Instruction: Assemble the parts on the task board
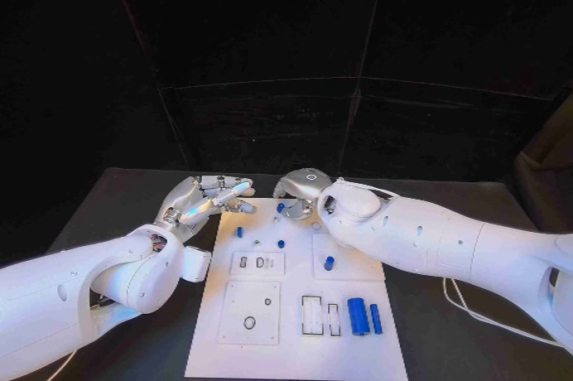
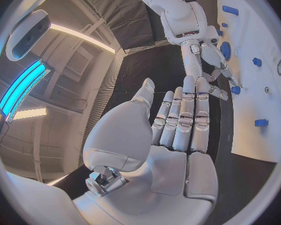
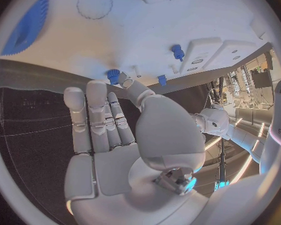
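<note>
The white task board (image 1: 299,348) lies in the middle of the table. At its far edge my right hand (image 1: 303,186) reaches down, and its thumb and one fingertip (image 2: 228,80) are still open beside a small blue peg (image 3: 113,75) standing on the board (image 3: 147,30). A blue gear (image 3: 28,25) lies close by. My left hand (image 1: 211,195) hovers over the board's far left corner, its fingers (image 2: 184,117) stretched out side by side and holding nothing. More blue parts sit on the board: a short peg (image 1: 239,231), an oval piece (image 1: 329,263) and two cylinders (image 1: 356,315).
Raised white blocks with sockets (image 1: 258,263) and a square plate with a round hole (image 1: 250,312) stand on the board. My right forearm (image 1: 454,244) crosses above the board's right side. A cable (image 1: 465,306) lies on the black table (image 1: 119,199) to the right.
</note>
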